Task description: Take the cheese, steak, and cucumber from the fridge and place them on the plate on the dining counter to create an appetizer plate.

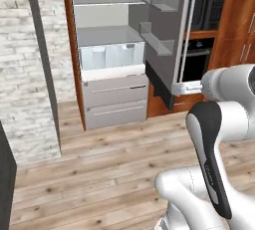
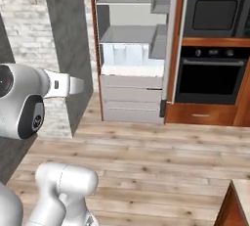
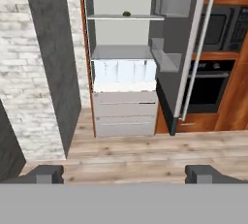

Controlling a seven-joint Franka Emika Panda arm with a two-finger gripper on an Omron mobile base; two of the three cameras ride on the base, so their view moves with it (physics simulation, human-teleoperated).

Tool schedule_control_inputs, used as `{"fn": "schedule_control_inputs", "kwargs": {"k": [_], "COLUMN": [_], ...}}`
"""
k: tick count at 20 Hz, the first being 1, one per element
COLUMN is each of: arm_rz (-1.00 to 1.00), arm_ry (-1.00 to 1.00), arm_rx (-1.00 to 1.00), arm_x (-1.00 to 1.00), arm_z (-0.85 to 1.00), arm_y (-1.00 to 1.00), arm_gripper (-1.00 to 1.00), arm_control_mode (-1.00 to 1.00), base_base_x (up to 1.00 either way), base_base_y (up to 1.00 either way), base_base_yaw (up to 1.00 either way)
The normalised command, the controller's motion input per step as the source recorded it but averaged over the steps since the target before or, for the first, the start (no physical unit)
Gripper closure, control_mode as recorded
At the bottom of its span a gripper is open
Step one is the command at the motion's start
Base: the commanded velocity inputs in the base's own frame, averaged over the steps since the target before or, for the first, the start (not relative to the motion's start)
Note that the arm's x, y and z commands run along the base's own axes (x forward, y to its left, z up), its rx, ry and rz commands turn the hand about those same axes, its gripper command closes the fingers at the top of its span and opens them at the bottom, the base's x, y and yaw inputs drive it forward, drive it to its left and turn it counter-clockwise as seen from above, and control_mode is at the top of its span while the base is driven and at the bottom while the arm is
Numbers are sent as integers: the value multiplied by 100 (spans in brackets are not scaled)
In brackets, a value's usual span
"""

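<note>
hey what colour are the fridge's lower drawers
Pale grey, both lower drawers of the fridge; clearest in the hand view.

— What did the arm (image 1: 219,144) look like?
— It was glossy white, built of thick rounded segments, with a long black band running down one link.
— And from the other side?
— There the arm (image 2: 22,100) had a fat white drum with a dark grey cap bearing small round marks, and a white bulbous joint below.
— The gripper (image 3: 125,173)?
— Its two fingertips (image 3: 48,173) were small, square and dark grey.
</note>
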Motion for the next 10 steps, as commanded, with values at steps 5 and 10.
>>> {"fn": "schedule_control_inputs", "kwargs": {"k": [5, 10], "arm_rz": [0, 0], "arm_ry": [0, 0], "arm_rx": [0, 0], "arm_x": [0, 0], "arm_z": [0, 0], "arm_y": [0, 0], "arm_gripper": [-100, -100], "arm_control_mode": [100, 100], "base_base_x": [100, 100], "base_base_y": [-25, -35], "base_base_yaw": [0, 0]}}
